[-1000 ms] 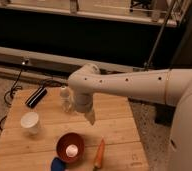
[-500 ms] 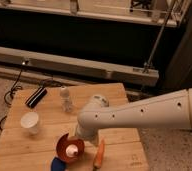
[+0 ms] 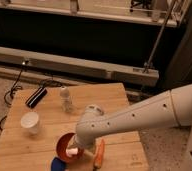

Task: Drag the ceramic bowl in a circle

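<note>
The ceramic bowl [image 3: 64,146] is red-brown, round and shallow, and sits near the front edge of the wooden table [image 3: 114,100]. My gripper [image 3: 75,150] reaches down from the white arm into the bowl's right side, with a small white object showing at the bowl's inside. The arm's wrist covers the bowl's right rim.
A white cup [image 3: 31,122] stands left of the bowl. A clear bottle [image 3: 65,99] stands at mid table. A black oblong object [image 3: 36,97] lies at the back left. An orange carrot [image 3: 99,154] lies right of the bowl, and a blue object [image 3: 58,164] sits at the front edge.
The arm has swung down from above the table's middle to the front, and the gripper has come down into the bowl. The bowl has shifted little, if at all.
</note>
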Robot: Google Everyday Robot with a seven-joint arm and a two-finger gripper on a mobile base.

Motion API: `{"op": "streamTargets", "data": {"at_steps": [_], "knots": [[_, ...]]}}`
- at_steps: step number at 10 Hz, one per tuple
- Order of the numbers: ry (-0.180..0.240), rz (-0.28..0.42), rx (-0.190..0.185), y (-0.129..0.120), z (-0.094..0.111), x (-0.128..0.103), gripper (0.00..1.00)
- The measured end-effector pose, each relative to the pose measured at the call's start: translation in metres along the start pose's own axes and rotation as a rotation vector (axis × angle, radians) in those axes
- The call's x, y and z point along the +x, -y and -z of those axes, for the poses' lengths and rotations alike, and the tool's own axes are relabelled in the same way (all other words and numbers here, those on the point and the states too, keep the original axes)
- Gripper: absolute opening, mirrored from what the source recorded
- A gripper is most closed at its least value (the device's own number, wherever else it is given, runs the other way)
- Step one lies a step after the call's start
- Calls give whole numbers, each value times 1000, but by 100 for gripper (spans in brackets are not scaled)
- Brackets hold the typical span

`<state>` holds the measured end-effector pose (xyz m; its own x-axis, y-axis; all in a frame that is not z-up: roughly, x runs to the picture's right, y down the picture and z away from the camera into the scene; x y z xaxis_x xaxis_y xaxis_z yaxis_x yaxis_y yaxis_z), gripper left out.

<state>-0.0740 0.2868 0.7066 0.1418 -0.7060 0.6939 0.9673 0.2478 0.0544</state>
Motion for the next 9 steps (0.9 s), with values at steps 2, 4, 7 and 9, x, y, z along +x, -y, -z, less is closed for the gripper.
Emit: {"op": "streamTargets", "data": {"at_steps": [2,4,7,9], "knots": [[4,-45,-29,-4,-15,10,38],[0,-76,-57,-6,-23,20,20],[-48,-104,-95,7,-16,43,0],[-125,-129,-122,26,5,77,0]]}}
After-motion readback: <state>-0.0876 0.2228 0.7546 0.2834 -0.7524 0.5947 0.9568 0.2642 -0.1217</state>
